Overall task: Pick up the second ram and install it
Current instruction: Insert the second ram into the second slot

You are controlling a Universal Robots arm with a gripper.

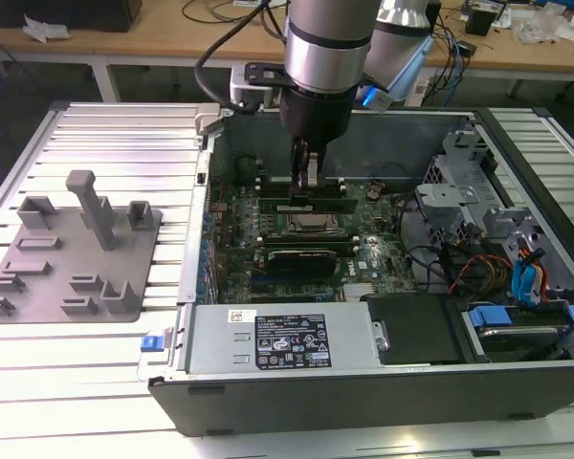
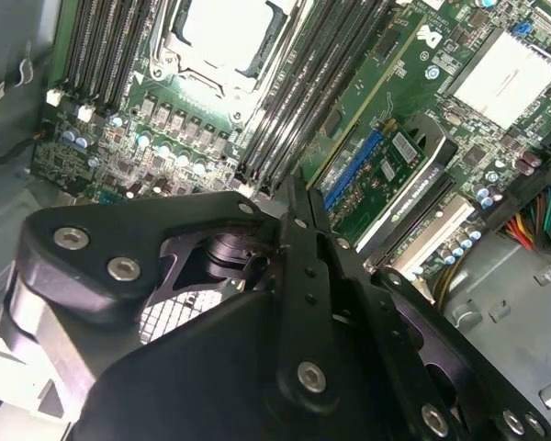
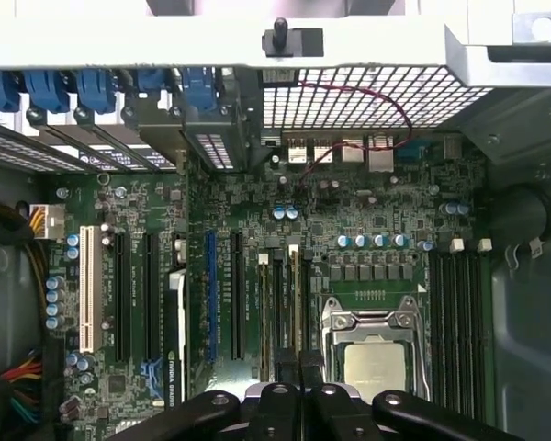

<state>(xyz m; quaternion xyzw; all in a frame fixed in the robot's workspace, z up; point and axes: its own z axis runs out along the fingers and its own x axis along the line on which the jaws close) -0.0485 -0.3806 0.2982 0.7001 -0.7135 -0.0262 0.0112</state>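
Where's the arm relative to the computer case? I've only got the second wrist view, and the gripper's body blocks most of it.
Observer: In the exterior view the gripper is down inside the open case, holding the second ram, beside the processor socket.
Operator: And the holder tray?
Observer: The grey holder tray lies on the table outside the case, at the exterior view's left.

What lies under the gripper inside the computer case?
The second ram is held in the gripper above the motherboard. The gripper covers part of the stick, which is not yet seated in a slot.
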